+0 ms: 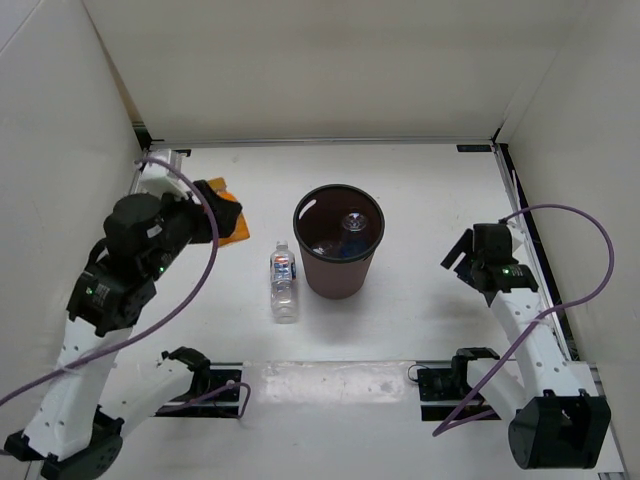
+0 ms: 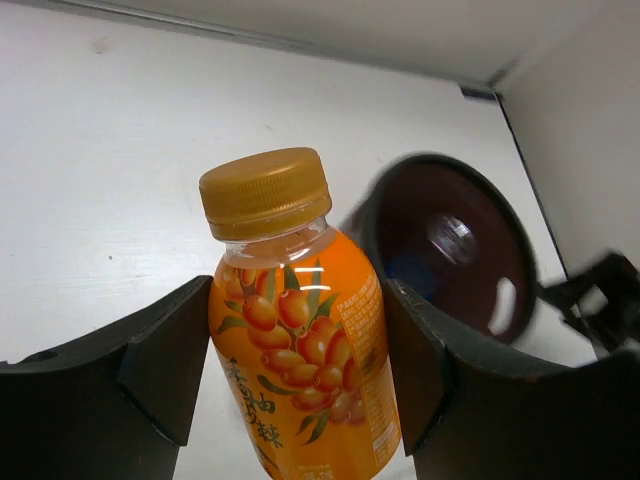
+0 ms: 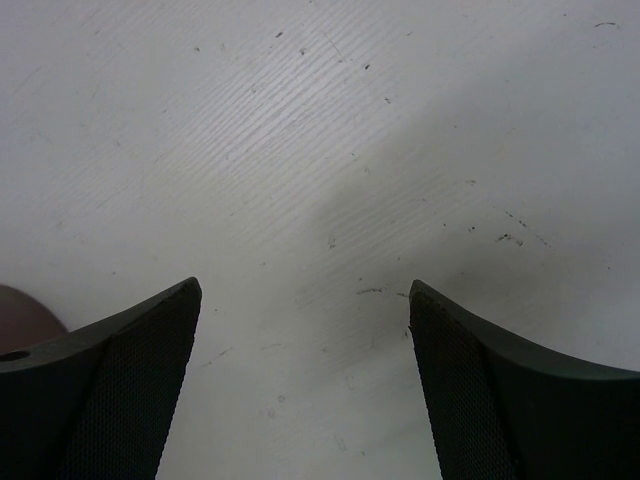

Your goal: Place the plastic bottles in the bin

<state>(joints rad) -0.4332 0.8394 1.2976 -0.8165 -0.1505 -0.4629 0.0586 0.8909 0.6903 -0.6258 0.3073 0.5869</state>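
Orange bottle [image 2: 300, 340] gripped by its body between the fingers of the left gripper [image 2: 298, 325], cap poking past the tips, ready to carry. Bin [image 2: 450, 250] sits ahead and right of that gripper, mouth open for the drop. Blue-labelled clear bottle [image 1: 284, 282] lies beside the bin, untaken. Right gripper [image 3: 305, 330] is spread wide, holding nothing, over the table [image 3: 300, 150].

The white table [image 1: 430, 200] bore the bin [image 1: 338, 280], standing ahead and right of the jaws of the left gripper [image 2: 298, 300], and a labelled clear bottle [image 1: 284, 290], seemingly lying flat, just beside it.
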